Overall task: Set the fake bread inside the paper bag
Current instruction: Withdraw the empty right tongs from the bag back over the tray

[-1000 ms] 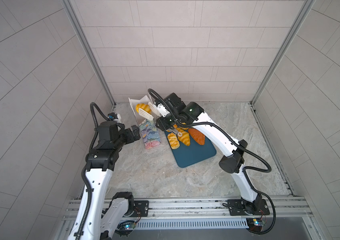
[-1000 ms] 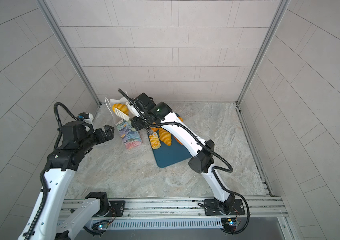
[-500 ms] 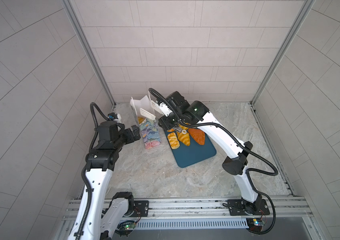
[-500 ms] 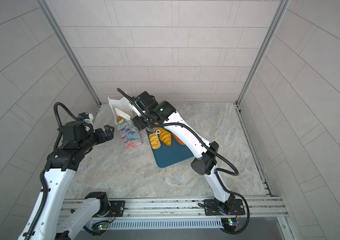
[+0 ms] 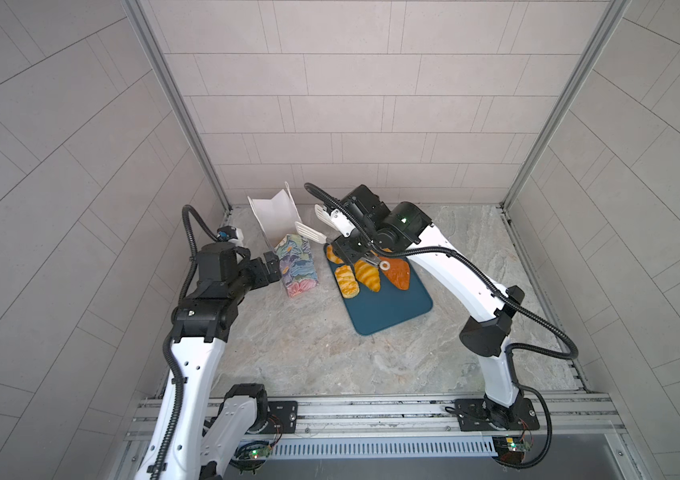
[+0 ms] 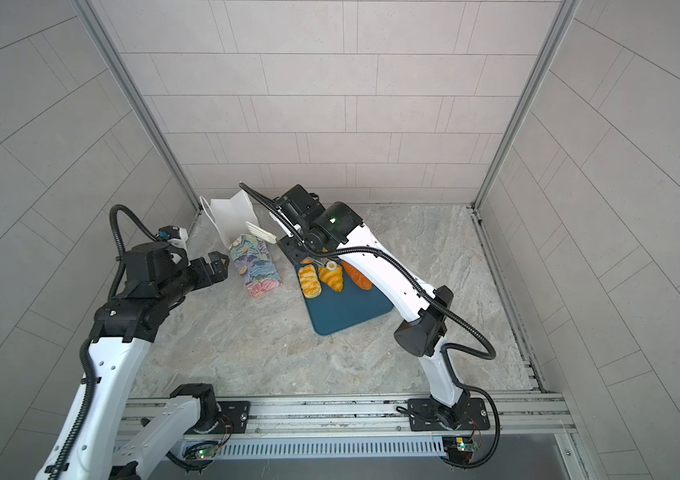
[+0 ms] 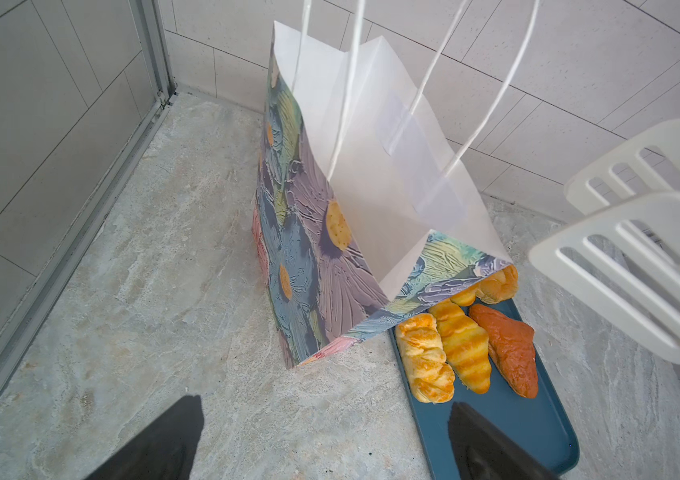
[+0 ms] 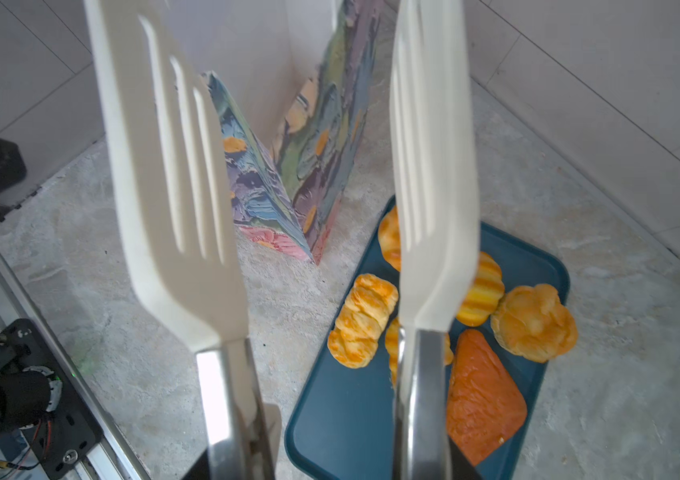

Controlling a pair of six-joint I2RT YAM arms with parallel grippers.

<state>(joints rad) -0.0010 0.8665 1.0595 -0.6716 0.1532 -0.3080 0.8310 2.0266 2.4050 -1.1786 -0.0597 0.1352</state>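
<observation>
While the paper bag [image 5: 297, 266] stands upright with its white mouth gaping and its cord handles [image 7: 348, 104] raised, the fake bread [image 8: 363, 320] lies on a dark teal tray [image 5: 388, 309] whose corner sits just beside the bag's base, on the side away from the left arm. Whether any piece lies inside the bag cannot be told.

The right arm arches over the tray toward the bag, its hand [image 5: 350, 248] pinching the metal handles of white slotted tongs [image 5: 311, 232]. The two blades [image 8: 172, 187] stand spread with nothing between them. They hang just beside the bag's rim, above the tray end nearest the bag, and whether a blade touches the paper cannot be told.

On the bag's other side the left arm reaches in low and level. Its hand [image 7: 323, 403] is spread wide and empty, with the fingers [image 7: 163, 436] pointed at the bag's painted wall, close to it but apart.

The metal corner post [image 5: 193, 133] and tiled walls [image 5: 371, 166] stand just behind the bag, leaving little room there. In front of the bag, bare marbled surface [image 6: 267, 340] runs open to the mounting rail [image 6: 330, 409], and a strip of it shows between the bag and the left hand.
</observation>
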